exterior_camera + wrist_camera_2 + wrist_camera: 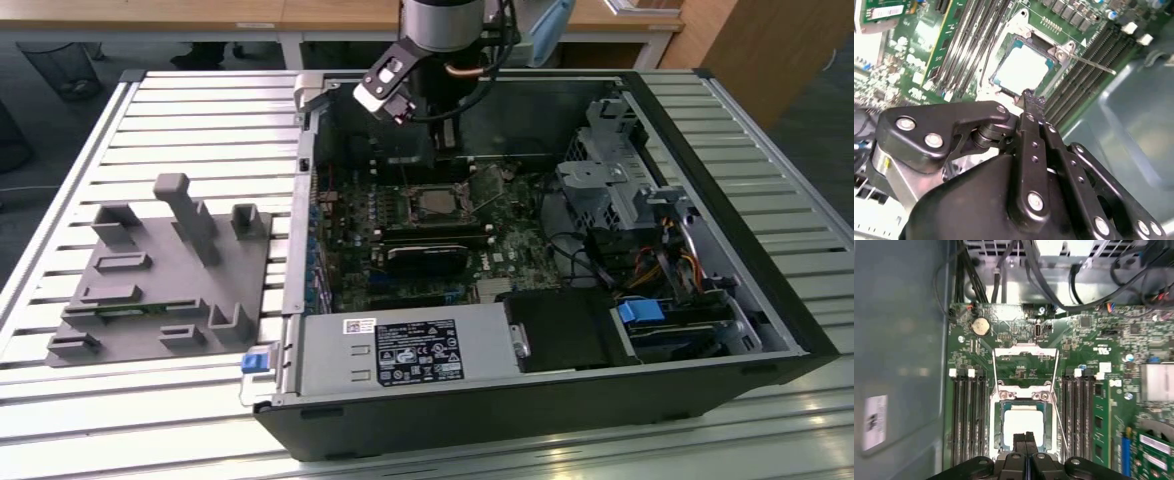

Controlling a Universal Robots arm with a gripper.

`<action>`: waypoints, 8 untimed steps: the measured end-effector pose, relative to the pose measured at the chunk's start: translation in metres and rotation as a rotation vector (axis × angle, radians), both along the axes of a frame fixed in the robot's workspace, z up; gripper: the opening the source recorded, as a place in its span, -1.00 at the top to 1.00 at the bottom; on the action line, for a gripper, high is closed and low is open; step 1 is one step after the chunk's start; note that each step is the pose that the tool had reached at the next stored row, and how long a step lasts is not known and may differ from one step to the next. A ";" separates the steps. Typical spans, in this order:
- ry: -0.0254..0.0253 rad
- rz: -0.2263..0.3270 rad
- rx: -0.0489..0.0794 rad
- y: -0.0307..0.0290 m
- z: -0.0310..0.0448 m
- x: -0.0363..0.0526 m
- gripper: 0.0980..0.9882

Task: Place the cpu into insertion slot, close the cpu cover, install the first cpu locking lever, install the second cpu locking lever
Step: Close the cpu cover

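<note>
cpu seated, likely fragile | gripper closed, empty | cpu cover looks thin, stiff: you'd take its free edge.

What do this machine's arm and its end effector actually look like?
The arm is a silver-grey round tube with dark cables running beside it. The end effector is black, built of flat jointed bars dotted with silver screws, and narrows to two slim black fingers.
</note>
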State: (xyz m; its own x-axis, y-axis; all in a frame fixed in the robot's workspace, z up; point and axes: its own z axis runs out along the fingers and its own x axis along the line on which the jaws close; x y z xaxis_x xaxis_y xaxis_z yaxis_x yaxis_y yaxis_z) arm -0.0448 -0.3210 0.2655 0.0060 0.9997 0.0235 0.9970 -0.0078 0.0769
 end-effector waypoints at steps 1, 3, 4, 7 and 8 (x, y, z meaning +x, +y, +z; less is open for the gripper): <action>0.0002 0.000 0.000 0.0000 0.0043 0.0000 0.98; 0.0003 0.000 0.000 -0.0001 0.0073 0.0000 0.98; 0.0002 0.000 0.000 -0.0007 0.0073 0.0000 0.98; 0.0003 0.000 0.000 -0.0053 0.0073 0.0000 0.98; 0.0003 0.000 0.000 -0.0076 0.0073 0.0000 0.98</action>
State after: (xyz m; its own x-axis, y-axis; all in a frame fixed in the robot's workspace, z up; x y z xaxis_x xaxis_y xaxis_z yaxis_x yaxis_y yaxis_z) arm -0.0448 -0.3286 0.2728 0.0060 0.9997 0.0234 0.9970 -0.0078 0.0765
